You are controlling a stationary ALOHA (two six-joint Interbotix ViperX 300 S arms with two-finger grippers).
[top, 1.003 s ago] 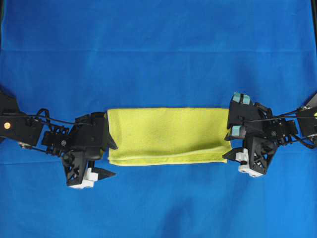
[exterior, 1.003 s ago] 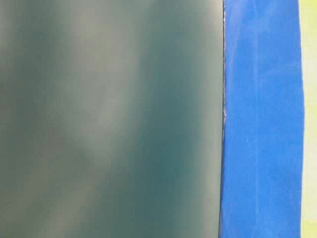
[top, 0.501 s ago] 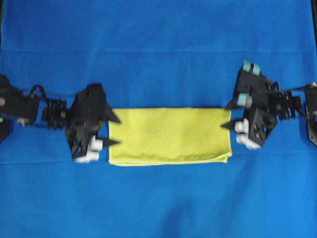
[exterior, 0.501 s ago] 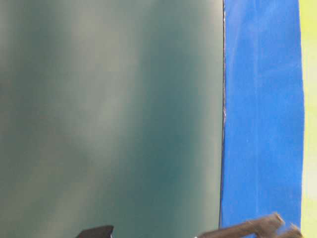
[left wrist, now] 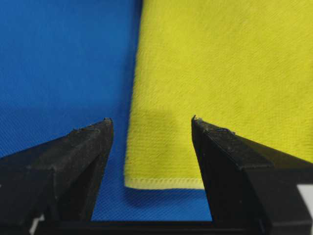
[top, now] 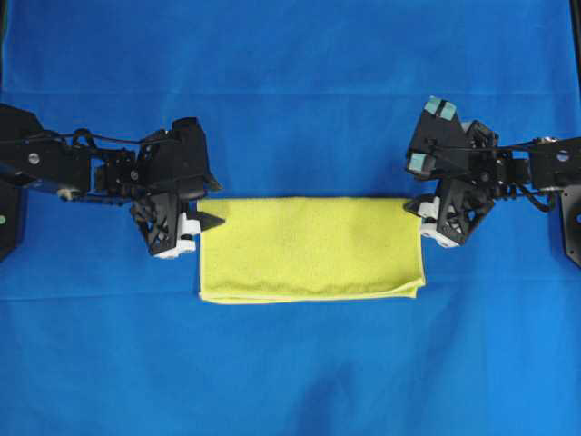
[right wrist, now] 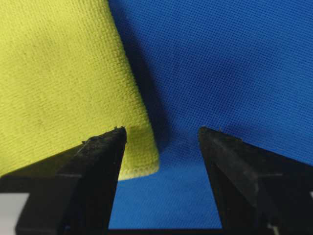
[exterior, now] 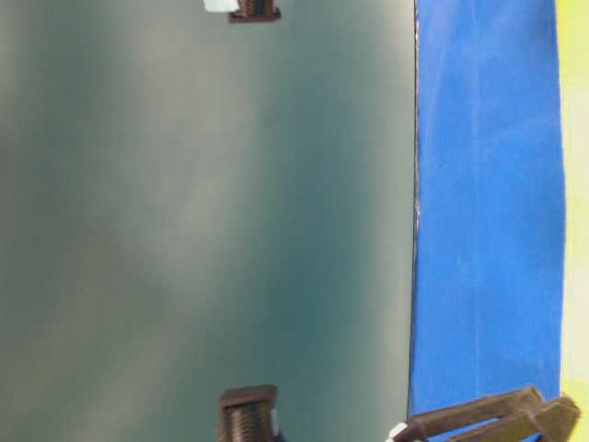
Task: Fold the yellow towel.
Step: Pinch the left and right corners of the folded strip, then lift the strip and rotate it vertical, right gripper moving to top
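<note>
The yellow towel (top: pixel 309 250) lies flat on the blue cloth as a wide folded rectangle. My left gripper (top: pixel 216 203) is at its far left corner, open. In the left wrist view that hemmed corner of the towel (left wrist: pixel 220 68) lies between the spread fingers of the left gripper (left wrist: pixel 151 122), which grip nothing. My right gripper (top: pixel 414 211) is at the far right corner, open as well. In the right wrist view the towel (right wrist: pixel 58 73) ends in a corner beside one finger of the right gripper (right wrist: pixel 162 129), with bare blue cloth in the gap.
The large blue cloth (top: pixel 290 91) covers the whole table around the towel. The table-level view shows a blurred grey-green wall (exterior: pixel 202 221), the blue cloth (exterior: pixel 488 221), a yellow strip of towel (exterior: pixel 575 184) and dark arm parts (exterior: pixel 488 419) at the bottom.
Both grippers have moved from the towel's near corners to its far corners. The left jaws have narrowed a little. The towel's near edge now lies flatter.
</note>
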